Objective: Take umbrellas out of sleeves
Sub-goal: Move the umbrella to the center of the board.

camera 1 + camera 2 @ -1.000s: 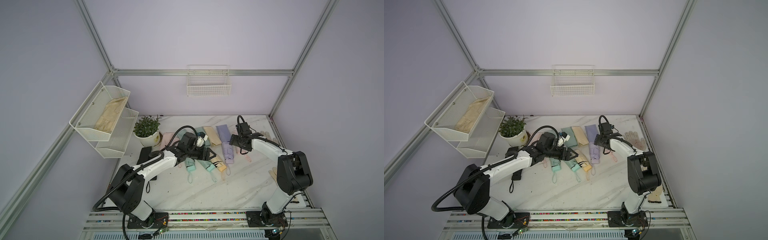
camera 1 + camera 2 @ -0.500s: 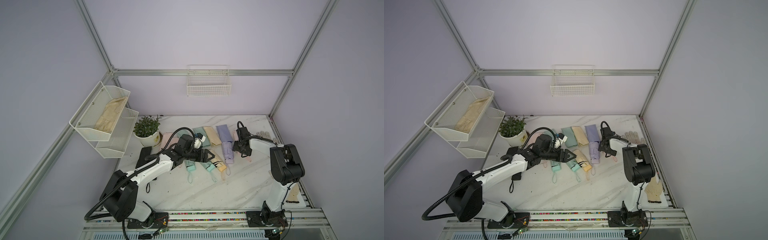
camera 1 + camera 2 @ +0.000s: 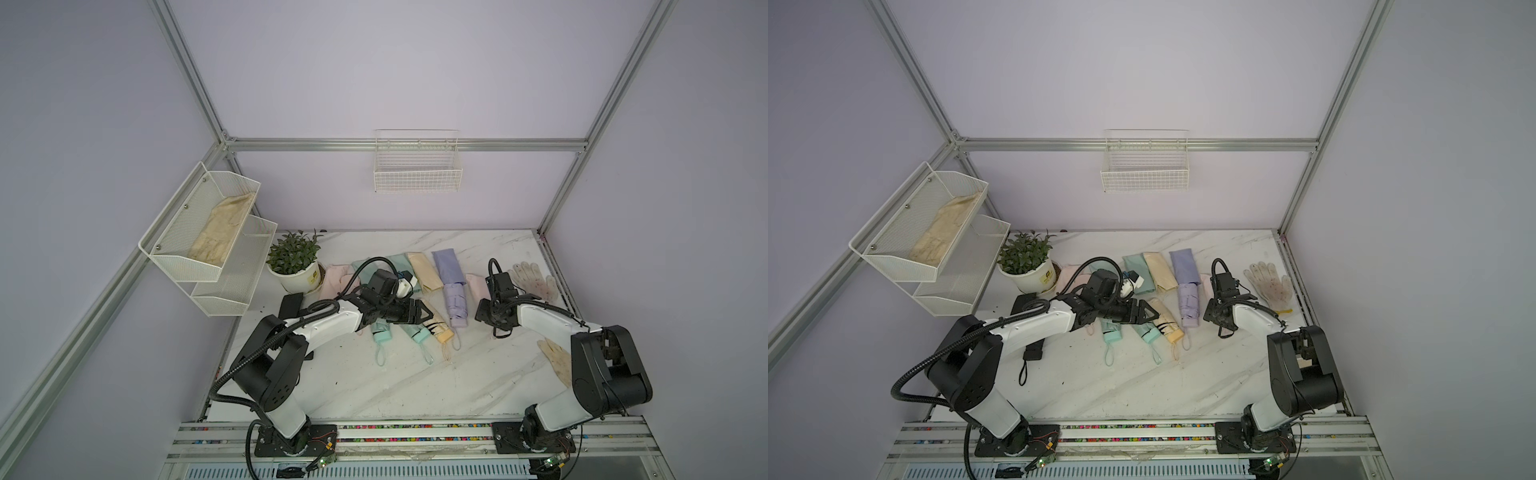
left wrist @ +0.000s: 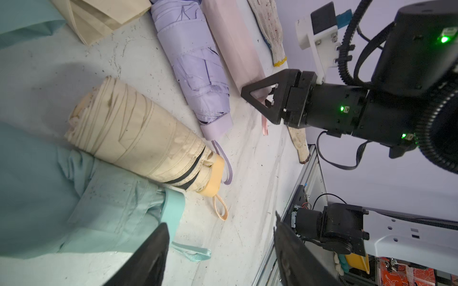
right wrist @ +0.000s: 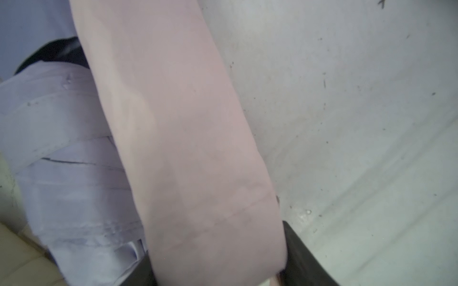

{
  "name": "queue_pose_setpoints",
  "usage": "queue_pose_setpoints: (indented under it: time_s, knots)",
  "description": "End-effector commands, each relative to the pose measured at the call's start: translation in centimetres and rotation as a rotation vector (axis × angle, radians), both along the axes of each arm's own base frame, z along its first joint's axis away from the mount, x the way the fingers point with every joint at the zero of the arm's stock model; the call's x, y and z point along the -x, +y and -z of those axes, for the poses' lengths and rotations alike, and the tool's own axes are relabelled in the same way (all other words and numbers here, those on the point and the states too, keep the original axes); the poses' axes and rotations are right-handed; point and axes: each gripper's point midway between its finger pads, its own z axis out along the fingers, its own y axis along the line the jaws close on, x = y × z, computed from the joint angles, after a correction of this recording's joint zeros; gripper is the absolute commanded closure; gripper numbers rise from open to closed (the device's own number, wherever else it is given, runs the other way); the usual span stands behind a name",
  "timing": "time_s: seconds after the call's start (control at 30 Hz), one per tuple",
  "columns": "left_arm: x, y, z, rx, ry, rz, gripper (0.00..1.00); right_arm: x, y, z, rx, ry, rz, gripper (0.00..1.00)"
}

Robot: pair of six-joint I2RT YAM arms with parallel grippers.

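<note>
The pink sleeve (image 5: 186, 123) lies flat on the marble surface (image 3: 374, 386). It rests just beside and touching the lavender umbrella (image 3: 455, 301), on the side that faces the white knit glove (image 3: 534, 282). The right pincer (image 5: 215, 237) is down at the sleeve's end, level with the lavender umbrella's handle cap. Its fingers (image 5: 297, 247) press against both edges of the fabric, so the sleeve fills the gap between them (a pink wrist loop (image 4: 264, 126) pokes out just there). On the lavender umbrella's other side lies the yellow umbrella (image 3: 438, 326), out of any sleeve, with a mint umbrella (image 3: 417, 332) just past it. The left pincer (image 3: 424, 312) hovers over those two, with its jaws standing well apart and holding nothing.
</note>
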Motion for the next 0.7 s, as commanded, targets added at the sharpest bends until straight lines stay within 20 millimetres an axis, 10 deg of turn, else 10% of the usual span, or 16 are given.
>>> queue_pose_setpoints:
  time_s: [0.0,0.3,0.67]
  knots:
    - [-1.6,-1.8,-4.1,0.096,-0.088,0.031,0.33,1.1,1.1,-1.0,-0.081,-0.019,-0.015,0.72]
    - [-4.6,-4.9,-1.9,0.110,-0.037,0.066,0.33,5.2,2.5,-1.8,-0.218,-0.007,0.007,0.61]
    - [-8.4,-10.0,-2.8,0.163,-0.057,0.120,0.33,8.5,-1.1,-2.5,-0.156,-0.071,0.261,0.60]
